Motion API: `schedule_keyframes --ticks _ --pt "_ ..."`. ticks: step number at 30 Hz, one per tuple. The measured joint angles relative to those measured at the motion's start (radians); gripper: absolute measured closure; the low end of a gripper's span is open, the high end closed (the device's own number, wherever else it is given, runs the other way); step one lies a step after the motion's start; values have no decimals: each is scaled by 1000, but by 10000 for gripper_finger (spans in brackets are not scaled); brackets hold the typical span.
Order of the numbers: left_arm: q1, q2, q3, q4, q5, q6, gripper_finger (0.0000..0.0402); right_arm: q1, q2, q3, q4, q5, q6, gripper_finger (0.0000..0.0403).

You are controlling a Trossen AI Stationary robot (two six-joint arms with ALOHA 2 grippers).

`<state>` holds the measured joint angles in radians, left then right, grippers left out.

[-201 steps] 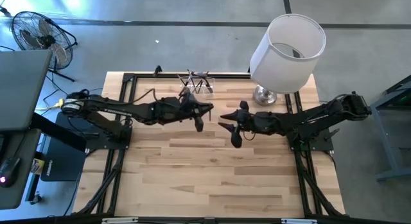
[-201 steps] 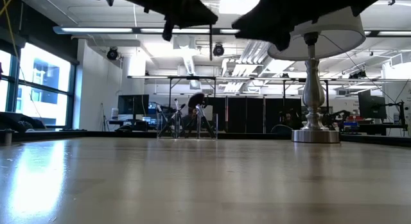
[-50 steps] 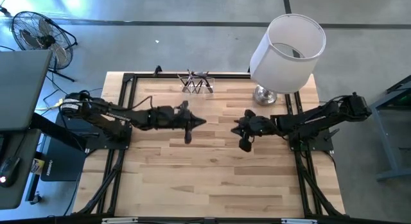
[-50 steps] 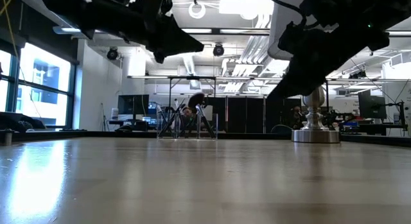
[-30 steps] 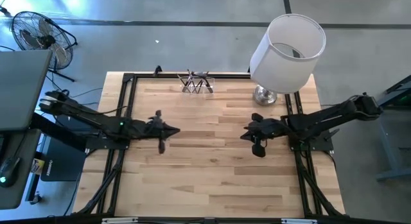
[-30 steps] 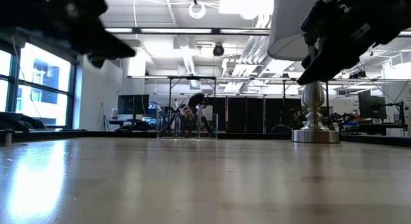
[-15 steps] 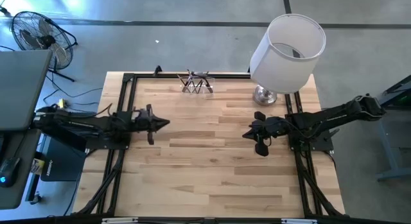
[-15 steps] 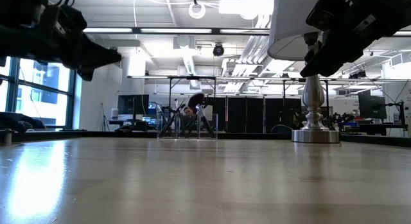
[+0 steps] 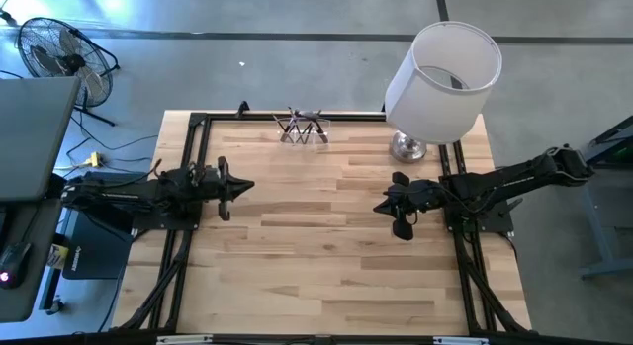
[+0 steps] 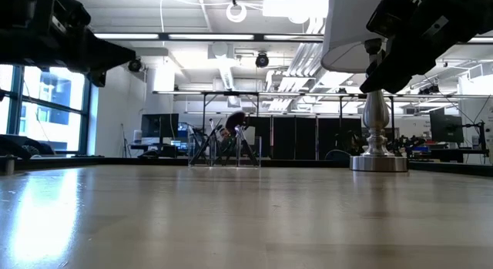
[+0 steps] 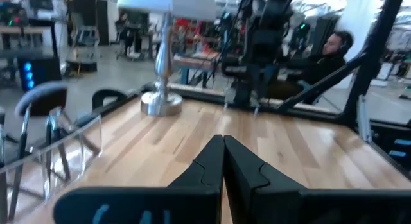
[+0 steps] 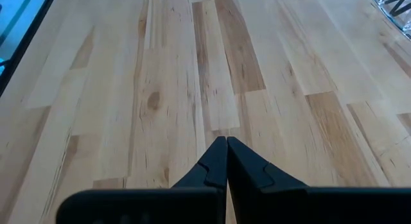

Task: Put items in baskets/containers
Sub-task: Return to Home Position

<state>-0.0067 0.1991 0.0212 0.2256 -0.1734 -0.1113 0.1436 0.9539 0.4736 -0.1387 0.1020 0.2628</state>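
The clear holder [image 9: 304, 129] stands at the table's far edge, left of the lamp, with several dark brushes [image 10: 228, 130] upright in it, leaning on its rim. My left gripper [image 9: 249, 184] is shut and empty at the table's left side, pointing level toward the right. The left wrist view has its shut fingers [image 11: 223, 149] and the holder [image 11: 59, 153] off to one side. My right gripper [image 9: 379, 206] is shut and empty at the right side, tilted down over bare wood [image 12: 226, 144].
A lamp with a big white shade [image 9: 442, 68] and a silver base [image 9: 406, 147] stands at the far right corner. Black frame rails [image 9: 193, 137] run along the table's sides. A seated person [image 11: 324, 54] shows beyond the right edge. The table's middle [image 9: 316, 226] is bare wood.
My left gripper has drawn back toward the table's left edge, staying shut. My right arm has drawn back toward the right edge.
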Motion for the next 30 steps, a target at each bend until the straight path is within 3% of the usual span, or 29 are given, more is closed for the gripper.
schedule_keyframes --ticks 10,24,30 --pt "0 -198 -1 -95 3 45 401 0 0 0 0 0 0 401" --pt "0 -192 3 -215 31 62 401 0 0 0 1 -7 9 402" --pt "0 -192 4 -227 95 50 401 0 0 0 15 -7 0 401"
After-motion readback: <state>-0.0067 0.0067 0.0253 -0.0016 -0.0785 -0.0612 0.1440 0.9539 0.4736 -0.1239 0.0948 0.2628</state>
